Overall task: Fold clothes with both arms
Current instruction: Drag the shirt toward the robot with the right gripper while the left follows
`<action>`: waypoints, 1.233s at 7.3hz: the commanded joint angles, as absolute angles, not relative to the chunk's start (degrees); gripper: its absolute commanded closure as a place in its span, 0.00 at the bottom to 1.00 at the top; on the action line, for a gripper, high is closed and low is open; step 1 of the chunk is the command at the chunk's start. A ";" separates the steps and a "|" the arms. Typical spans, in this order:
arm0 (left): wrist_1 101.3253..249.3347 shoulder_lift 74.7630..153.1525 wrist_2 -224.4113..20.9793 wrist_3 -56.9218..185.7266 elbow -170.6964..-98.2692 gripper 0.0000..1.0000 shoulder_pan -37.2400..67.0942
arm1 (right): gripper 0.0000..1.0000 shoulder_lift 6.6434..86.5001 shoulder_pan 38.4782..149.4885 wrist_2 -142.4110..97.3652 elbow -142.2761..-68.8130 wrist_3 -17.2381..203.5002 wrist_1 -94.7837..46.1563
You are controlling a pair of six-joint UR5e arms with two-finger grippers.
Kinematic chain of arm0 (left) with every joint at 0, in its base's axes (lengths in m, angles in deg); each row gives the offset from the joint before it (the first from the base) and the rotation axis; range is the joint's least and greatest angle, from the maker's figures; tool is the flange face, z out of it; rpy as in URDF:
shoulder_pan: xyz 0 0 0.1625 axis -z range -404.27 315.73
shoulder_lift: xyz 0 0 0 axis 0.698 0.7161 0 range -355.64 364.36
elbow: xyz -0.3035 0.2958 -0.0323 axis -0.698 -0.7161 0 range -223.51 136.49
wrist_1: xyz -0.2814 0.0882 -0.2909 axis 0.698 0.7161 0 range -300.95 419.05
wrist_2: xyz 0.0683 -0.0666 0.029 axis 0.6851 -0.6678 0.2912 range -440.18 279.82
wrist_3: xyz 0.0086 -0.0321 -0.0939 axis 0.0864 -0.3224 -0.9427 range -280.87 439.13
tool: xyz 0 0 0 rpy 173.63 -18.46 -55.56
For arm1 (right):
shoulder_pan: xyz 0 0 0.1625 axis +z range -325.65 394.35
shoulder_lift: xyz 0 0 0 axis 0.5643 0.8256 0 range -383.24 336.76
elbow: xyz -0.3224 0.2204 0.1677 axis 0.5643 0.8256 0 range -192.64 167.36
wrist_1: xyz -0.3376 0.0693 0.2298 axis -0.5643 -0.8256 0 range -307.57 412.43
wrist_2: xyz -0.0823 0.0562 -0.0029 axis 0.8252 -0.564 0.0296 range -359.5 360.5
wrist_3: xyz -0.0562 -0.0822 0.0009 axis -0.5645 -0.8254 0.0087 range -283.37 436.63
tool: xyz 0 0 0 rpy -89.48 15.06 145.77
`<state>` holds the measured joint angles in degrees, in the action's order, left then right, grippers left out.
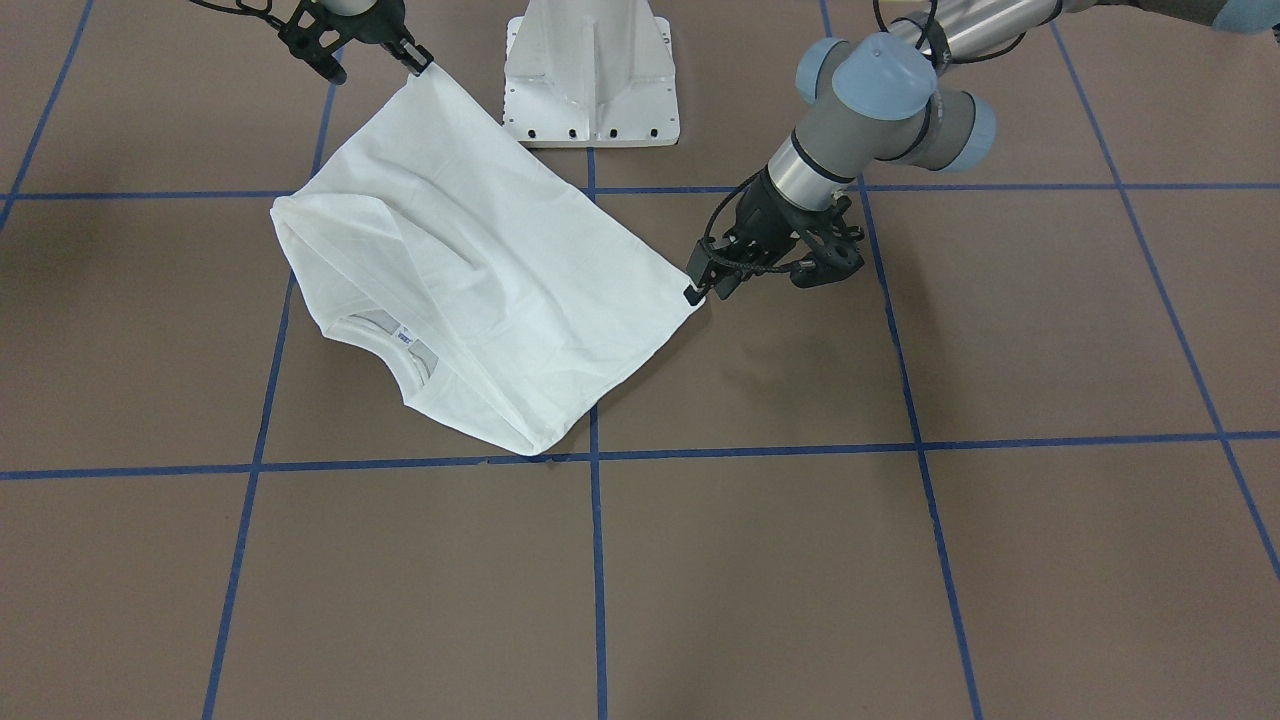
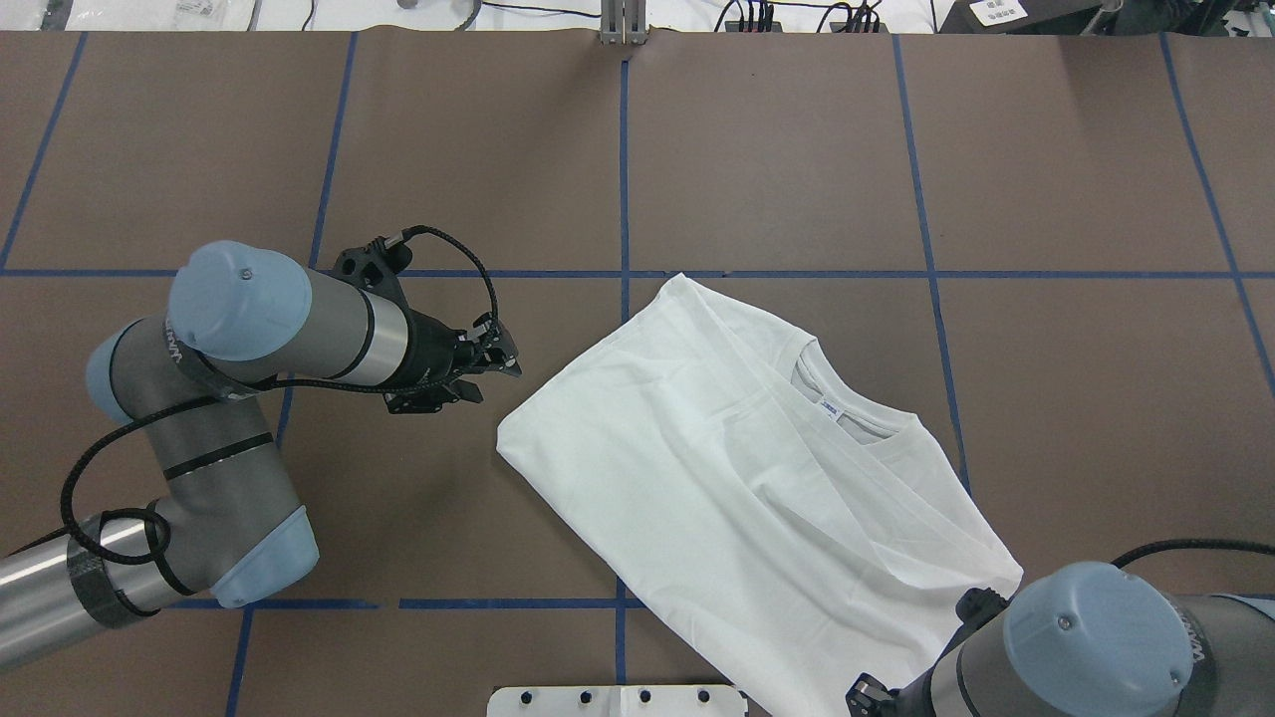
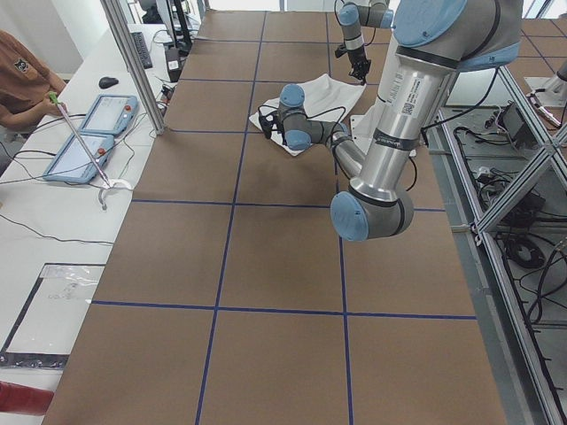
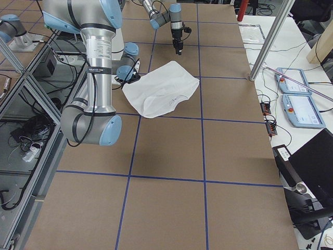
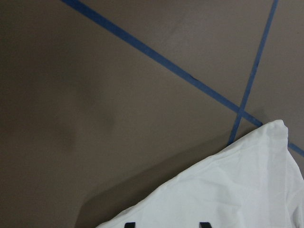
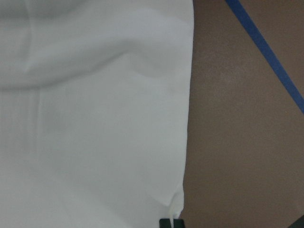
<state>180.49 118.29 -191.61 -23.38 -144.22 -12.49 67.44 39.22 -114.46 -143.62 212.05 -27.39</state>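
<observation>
Seen from across the table (image 1: 900,560), the shirt (image 1: 480,270) lies folded and slanted left of centre. Its collar (image 1: 370,320) and tag (image 1: 403,339) face the near side, and its far end is beside the pedestal (image 1: 590,75). The right gripper (image 1: 420,62) is clamped on the far corner, with the cloth drawn up to it. The left gripper (image 1: 700,290) sits at the right-hand corner. From overhead, the shirt (image 2: 717,478) spreads from the middle toward the lower right. A strip of bare table separates the left gripper (image 2: 503,360) from the nearest corner. The right gripper is mostly hidden under its own arm (image 2: 1086,637). From the left end, the shirt (image 3: 319,93) is far off and small, and the jaws cannot be judged. From the right end, the shirt (image 4: 164,88) lies beside the near arm's gripper, again too small to judge. In the left wrist view, two fingertips (image 5: 205,224) stand apart at the bottom edge over the shirt's border, gripping nothing. Two blue lines (image 5: 247,90) cross near its corner. In the right wrist view, the shirt (image 6: 95,118) fills the left side. The two fingertips (image 6: 170,223) in sight have the corner pinched between them.
</observation>
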 commanded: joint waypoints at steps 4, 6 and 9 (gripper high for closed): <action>176.82 118.36 -190.93 -25.63 -142.83 0.35 -19.74 | 0.00 67.47 51.85 -114.37 -143.60 213.48 -27.46; 176.82 118.45 -190.84 -25.55 -141.96 0.35 -20.71 | 0.00 65.36 62.69 -114.37 -142.02 207.37 -27.55; 177.00 118.88 -185.67 -25.11 -141.69 0.52 -21.15 | 0.00 65.53 63.27 -114.37 -141.31 204.34 -27.55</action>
<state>176.96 118.70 -188.12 -25.27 -141.78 -20.91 65.51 63.05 -114.40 -141.40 204.92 -27.55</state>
